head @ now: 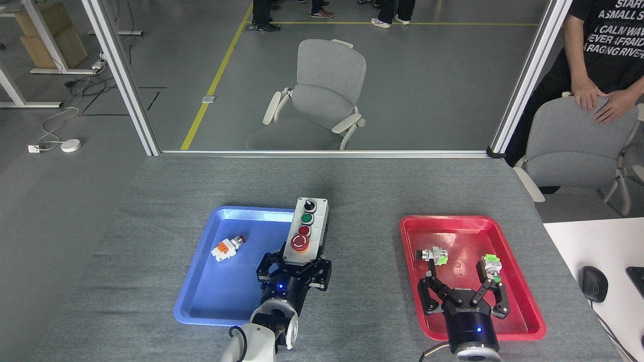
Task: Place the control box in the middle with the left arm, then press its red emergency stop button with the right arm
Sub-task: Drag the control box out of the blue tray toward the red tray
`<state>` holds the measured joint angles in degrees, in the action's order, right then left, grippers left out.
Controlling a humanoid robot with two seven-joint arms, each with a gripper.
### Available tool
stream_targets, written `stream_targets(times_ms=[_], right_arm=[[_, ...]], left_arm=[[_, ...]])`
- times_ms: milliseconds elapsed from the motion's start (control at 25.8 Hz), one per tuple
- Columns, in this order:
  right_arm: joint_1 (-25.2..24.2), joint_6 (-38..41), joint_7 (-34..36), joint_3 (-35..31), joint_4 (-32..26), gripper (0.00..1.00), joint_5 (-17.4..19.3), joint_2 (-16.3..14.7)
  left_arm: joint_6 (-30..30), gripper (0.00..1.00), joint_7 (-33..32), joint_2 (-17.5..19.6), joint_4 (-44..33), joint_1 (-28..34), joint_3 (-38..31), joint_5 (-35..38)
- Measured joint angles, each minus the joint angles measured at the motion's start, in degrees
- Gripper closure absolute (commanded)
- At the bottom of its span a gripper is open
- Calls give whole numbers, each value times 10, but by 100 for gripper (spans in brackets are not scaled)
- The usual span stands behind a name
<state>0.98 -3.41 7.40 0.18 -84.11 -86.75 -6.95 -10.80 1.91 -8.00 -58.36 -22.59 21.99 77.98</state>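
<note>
Nearest, at the bottom edge: right arm (472, 329), black wrist with blue light, over the near end of the red tray (531, 309). Right hand (462, 287) spread wide, fingers apart, holding nothing, just short of two small green-and-white button parts (435, 255) lying in that tray.

To the left, white-wristed left arm (274, 322) rising from the bottom edge over the right rim of the blue tray (201, 296). Left hand (295, 265) closed on the near end of the control box (306, 230), fingers clamped on both long sides beside the large red button (299, 243).

Control box held up, tilted slightly to the right, overhanging the right rim of the blue tray, part of it already over bare grey table (362, 201). Along its top, near to far: large red button, small red, green, black knob.

Inside the blue tray, well left of the box: small loose orange-and-white push-button part (227, 247).

The middle (362, 261) between the two trays bare.

Beyond the table: metal frame posts, grey office chair (322, 95) on the floor, feet of several people at the top edge. Far right: person (604, 55) in black shirt, both palms on the back of another grey chair.
</note>
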Motion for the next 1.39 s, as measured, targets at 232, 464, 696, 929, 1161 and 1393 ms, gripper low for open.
stream_targets(times_ms=[232,464,696,929,1161,1393], right_arm=[[0,1,1,0,0,2,0,1],[0,1,0,0,0,2,0,2],[0,1,0,0,0,2,0,2],[0,1,0,0,-1,2,0,0],[0,0,0,-1,-1,2,0,-1],[-3,-1,-1,-1,-2,2,0,-1]], left_arm=[[0,100,-11,-1,57,-39,56,-25],[0,100,-32,-2,90,-78,99,-47],[-9,100,-37,-3,101,-96,168,-90],[-8,100,-38,-3,103,-100,222,-105],[-8,100,-38,-4,114,-115,236,-116],[-1,100,-40,-4,129,-121,253,-119]])
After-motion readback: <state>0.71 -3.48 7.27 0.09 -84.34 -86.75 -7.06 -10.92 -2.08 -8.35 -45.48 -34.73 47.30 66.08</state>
